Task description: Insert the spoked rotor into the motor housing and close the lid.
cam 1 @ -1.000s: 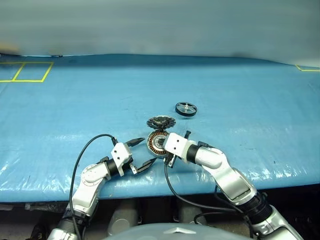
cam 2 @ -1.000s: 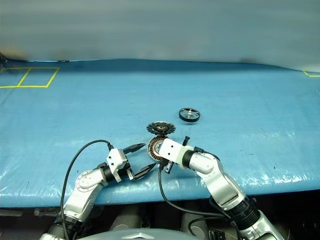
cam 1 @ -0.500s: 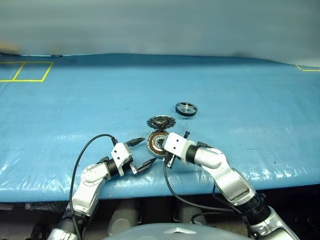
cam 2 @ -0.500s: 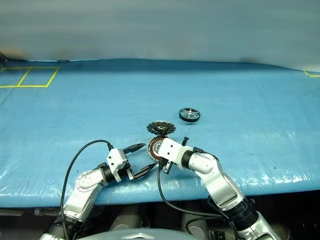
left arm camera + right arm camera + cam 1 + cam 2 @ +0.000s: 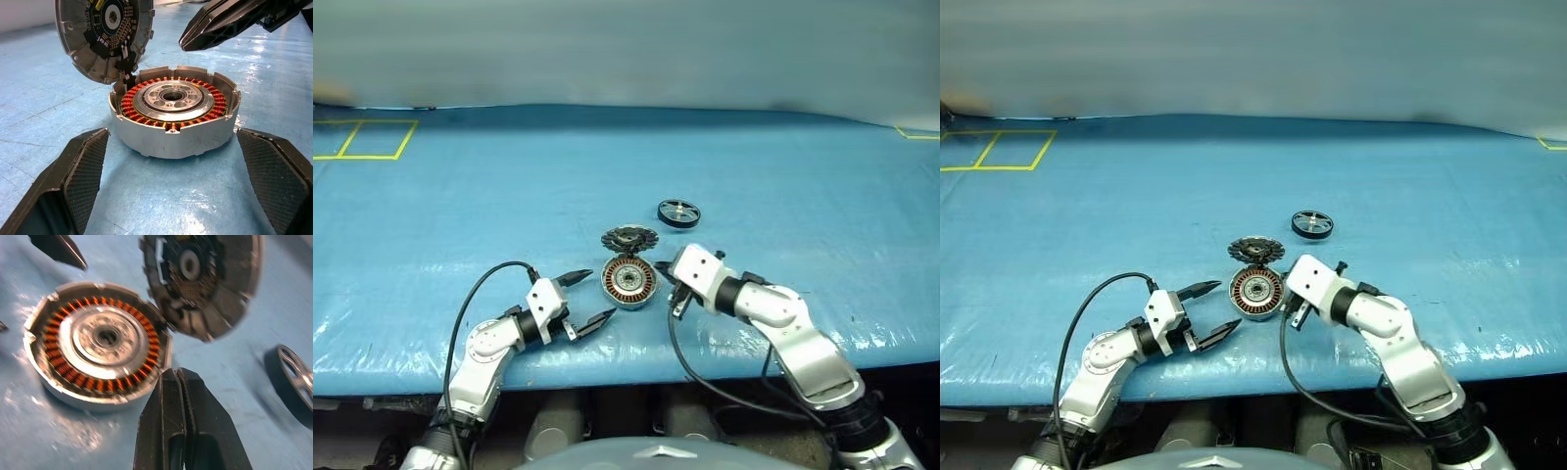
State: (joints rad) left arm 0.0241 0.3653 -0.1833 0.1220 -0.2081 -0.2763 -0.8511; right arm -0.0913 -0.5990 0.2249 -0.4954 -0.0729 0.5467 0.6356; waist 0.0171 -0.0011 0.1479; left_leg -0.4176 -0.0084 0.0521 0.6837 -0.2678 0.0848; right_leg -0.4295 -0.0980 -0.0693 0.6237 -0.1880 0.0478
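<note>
Left fingers (image 5: 590, 300) spread wide, gripping nothing, with housing (image 5: 628, 282) just beyond tips, flat on blue bench (image 5: 460, 215), copper windings up. Right fingers (image 5: 182, 428) pressed together, empty, tips just beside housing on opposite side from left fingers, not touching. Lid (image 5: 628, 238) propped tilted against housing's far edge, segmented inner face showing. Rotor (image 5: 677, 212) flat on bench, well beyond right fingers, apart from housing and lid.
</note>
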